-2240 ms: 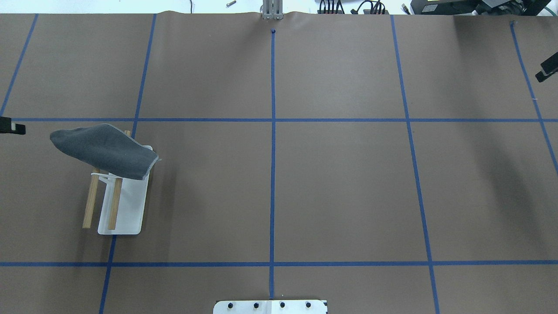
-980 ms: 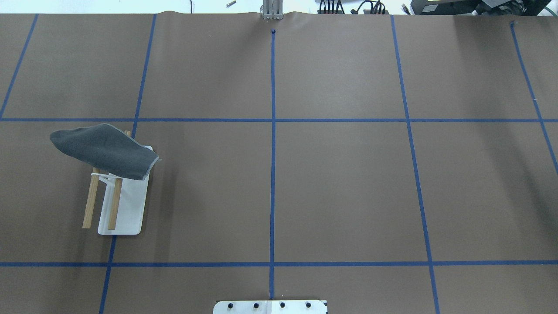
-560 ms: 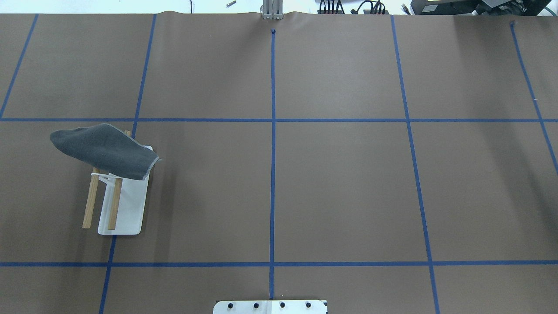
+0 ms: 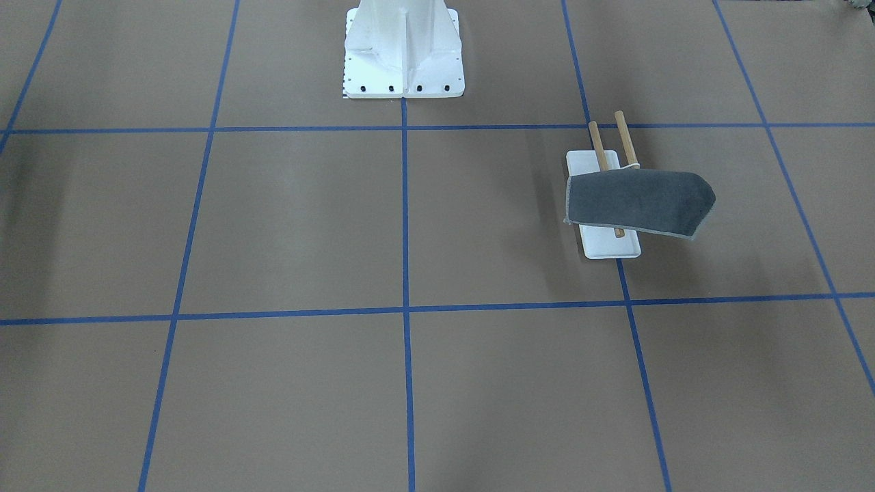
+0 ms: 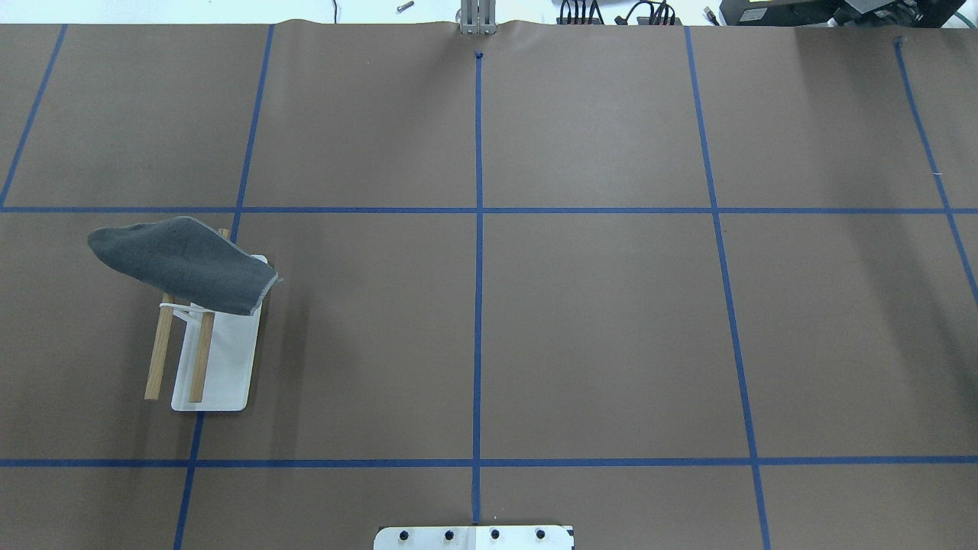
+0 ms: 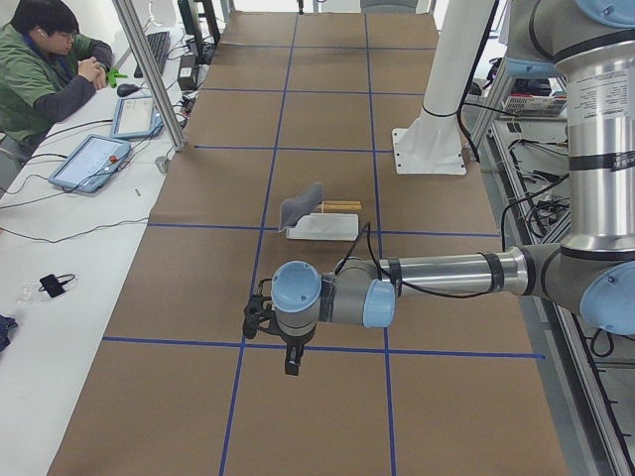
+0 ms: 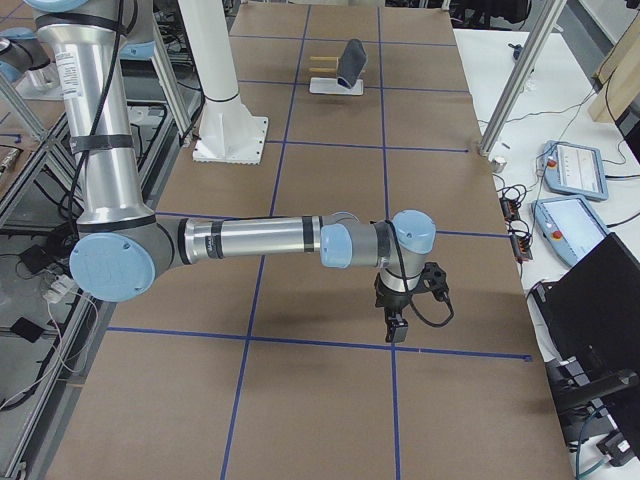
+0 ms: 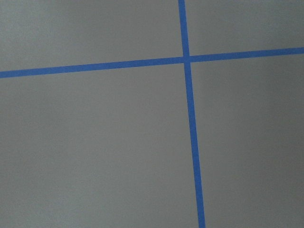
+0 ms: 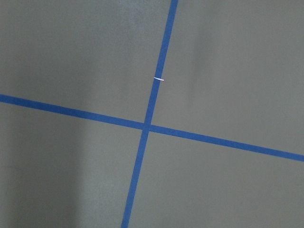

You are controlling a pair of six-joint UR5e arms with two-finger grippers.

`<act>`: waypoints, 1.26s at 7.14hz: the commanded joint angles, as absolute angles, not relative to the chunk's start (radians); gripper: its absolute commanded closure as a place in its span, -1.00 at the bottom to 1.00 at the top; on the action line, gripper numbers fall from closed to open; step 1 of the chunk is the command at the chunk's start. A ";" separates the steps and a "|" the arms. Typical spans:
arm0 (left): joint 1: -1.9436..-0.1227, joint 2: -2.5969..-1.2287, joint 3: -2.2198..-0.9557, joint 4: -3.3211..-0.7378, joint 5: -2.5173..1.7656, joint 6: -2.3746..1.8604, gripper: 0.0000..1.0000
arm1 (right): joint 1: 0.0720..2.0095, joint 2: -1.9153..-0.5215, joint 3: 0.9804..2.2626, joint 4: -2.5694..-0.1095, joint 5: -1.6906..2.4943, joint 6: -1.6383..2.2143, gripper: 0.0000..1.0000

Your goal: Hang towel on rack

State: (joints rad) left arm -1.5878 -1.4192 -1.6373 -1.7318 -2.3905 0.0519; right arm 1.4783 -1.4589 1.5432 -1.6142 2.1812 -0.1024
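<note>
The towel [image 5: 183, 263] lies draped across the two dowel rods [image 5: 159, 359] of the rack [image 5: 229, 374], set at a slant, with one end reaching out past the rods on the side away from the white base [image 4: 608, 247] and the other hanging down over that base; cloth falling on both sides of the rods is likely what holds it there with no grip on it, so the hanging looks done. The left end effector [image 6: 290, 365] hovers above the desk [image 5: 596, 328] with the rack well apart from it, farther along the desk toward the middle. The right end effector [image 7: 394, 330] hovers at the opposite end, and from it the towel and rack are far off, at the other end of the desk; this wide spacing reads as both arms parked clear of the work. Each end effector points down at bare desk, and its wrist view shows only brown covering and a crossing of blue tape [image 8: 187, 59], with no fingers and no cloth; neither touches or carries anything that shows; whether the jaws are spread or pressed together I cannot tell, since only the side views catch them.
</note>
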 commanded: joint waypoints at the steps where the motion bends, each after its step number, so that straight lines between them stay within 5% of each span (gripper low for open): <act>1: -1.588 -1.422 -1.644 -1.735 -2.391 0.052 -0.98 | 1.479 -1.489 1.543 -1.606 2.187 -0.101 -1.00; 9: -1.589 -1.419 -1.658 -1.736 -2.390 0.052 -0.98 | 1.519 -1.595 1.572 -1.606 2.241 -0.103 -1.00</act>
State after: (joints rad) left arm -1.5892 -1.4185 -1.6581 -1.7360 -2.3896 0.0522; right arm 1.5182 -1.5922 1.5690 -1.6056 2.2205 -0.1015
